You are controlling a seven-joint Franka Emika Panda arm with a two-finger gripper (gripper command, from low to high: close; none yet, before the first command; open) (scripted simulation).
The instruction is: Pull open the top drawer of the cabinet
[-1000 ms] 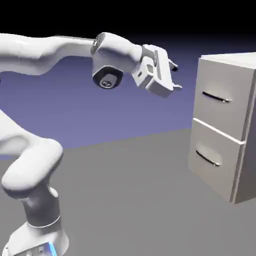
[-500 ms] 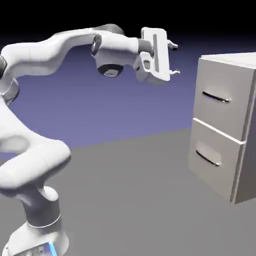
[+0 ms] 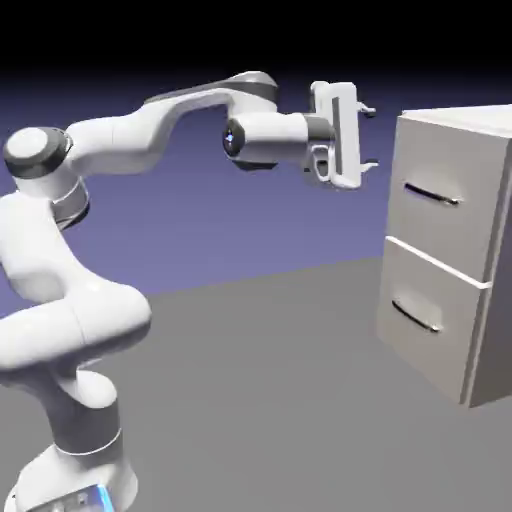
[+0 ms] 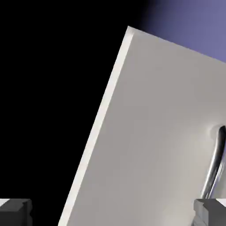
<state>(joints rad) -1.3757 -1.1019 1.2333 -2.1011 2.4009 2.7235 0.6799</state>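
Observation:
The cabinet [image 3: 480, 250] stands at the exterior view's right, light grey-beige, with two flat drawer fronts. The top drawer [image 3: 445, 195] is flush with the front, and its thin dark bar handle [image 3: 432, 195] lies horizontal. My gripper [image 3: 369, 138] hovers to the left of the cabinet's upper corner, level with the top drawer, pointing at it, a short gap away. Its two fingers stand wide apart, one above the other, with nothing between them. In the hand view the drawer front [image 4: 159, 132] fills the right half, tilted, with the handle [image 4: 214, 163] near the right edge.
The lower drawer [image 3: 430, 315] with an identical handle sits under the top one. The grey floor [image 3: 260, 400] stretches between the robot base and the cabinet. My arm arches high from the lower left.
The arm has extended rightward toward the cabinet. The hand has rotated from a downward tilt to level, now facing the top drawer, and stays open.

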